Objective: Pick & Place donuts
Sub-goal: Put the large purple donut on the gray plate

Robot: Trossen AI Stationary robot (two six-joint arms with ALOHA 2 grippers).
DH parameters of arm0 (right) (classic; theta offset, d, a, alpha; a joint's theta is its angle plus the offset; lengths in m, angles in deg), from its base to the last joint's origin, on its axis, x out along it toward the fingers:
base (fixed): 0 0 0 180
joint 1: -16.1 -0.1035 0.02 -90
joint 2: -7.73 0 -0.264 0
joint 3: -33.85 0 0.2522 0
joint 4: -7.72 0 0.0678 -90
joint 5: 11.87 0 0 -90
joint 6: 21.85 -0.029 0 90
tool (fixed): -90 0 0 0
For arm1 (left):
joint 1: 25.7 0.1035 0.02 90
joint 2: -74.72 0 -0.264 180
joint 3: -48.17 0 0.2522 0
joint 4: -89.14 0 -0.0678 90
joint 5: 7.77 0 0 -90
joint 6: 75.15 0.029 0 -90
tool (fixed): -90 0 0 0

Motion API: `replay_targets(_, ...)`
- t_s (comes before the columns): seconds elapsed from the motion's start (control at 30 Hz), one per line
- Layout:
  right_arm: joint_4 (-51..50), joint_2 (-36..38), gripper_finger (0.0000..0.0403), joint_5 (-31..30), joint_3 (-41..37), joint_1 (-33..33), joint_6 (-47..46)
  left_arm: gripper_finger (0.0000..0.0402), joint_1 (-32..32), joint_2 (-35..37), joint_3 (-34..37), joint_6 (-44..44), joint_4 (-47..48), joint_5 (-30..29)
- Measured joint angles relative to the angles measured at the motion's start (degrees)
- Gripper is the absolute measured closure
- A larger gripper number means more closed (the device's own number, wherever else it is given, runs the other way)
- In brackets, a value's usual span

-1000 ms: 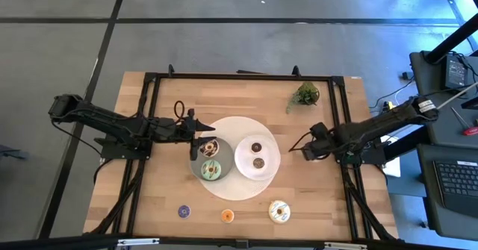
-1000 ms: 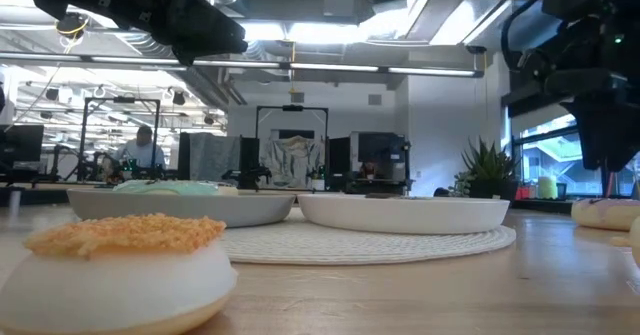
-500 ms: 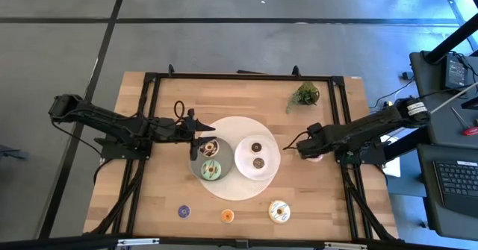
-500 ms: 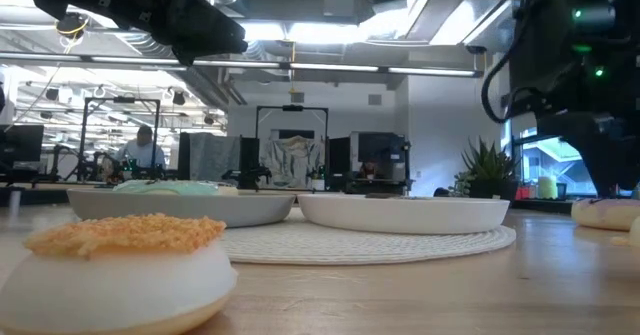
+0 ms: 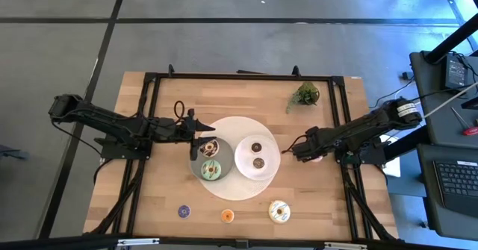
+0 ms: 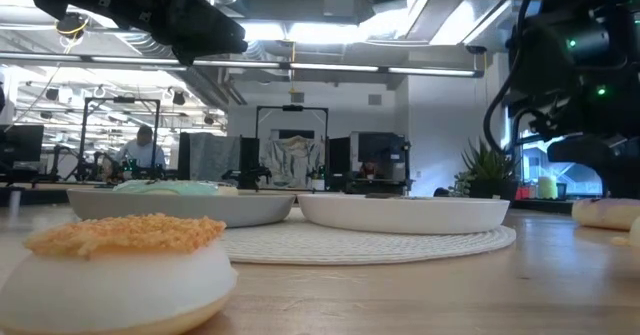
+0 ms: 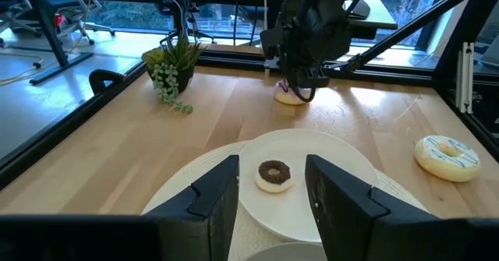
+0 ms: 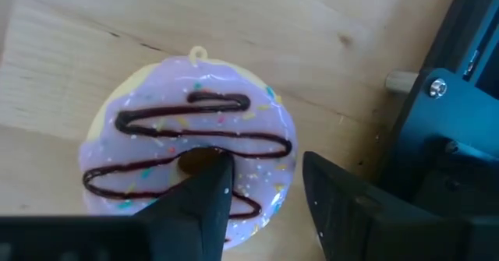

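Note:
A pink-iced donut with dark drizzle (image 8: 191, 156) lies on the wood at the table's right (image 5: 317, 159). My right gripper (image 8: 265, 191) is open right above it, fingers pointing down, one fingertip over the hole and the other beside the ring's outer edge. My left gripper (image 7: 271, 199) is open and empty at the left rim of the grey plate (image 5: 196, 169). That plate holds the chocolate donut (image 5: 208, 147) and the green donut (image 5: 211, 170). The white plate (image 5: 243, 160) holds two brown minis (image 5: 256, 146). The cream donut (image 5: 279, 211), orange mini (image 5: 228, 216) and purple mini (image 5: 184, 211) lie near the front edge. My right gripper comes at the pink donut from above with one finger (image 8: 204, 185) over the hole and one (image 8: 337, 202) outside the ring. I cannot tell whether the fingers touch the donut. The donut lies flat on the table.
Both plates stand on a round white mat (image 5: 228, 189). A small green plant (image 5: 305, 95) stands at the far right. A black frame rail (image 8: 452, 105) runs close beside the pink donut. The orange mini fills the low view's front left (image 6: 125, 260).
My right gripper has gone down and a little toward the table's left, over the pink donut. The donut has stayed where it was.

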Motion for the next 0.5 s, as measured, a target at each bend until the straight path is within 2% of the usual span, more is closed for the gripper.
replay_targets(0.5,3.34,-0.18,0.0290,0.09,-1.42,0.00,1.14,0.0256,0.00,0.00,0.00,-0.02,0.02,0.09)
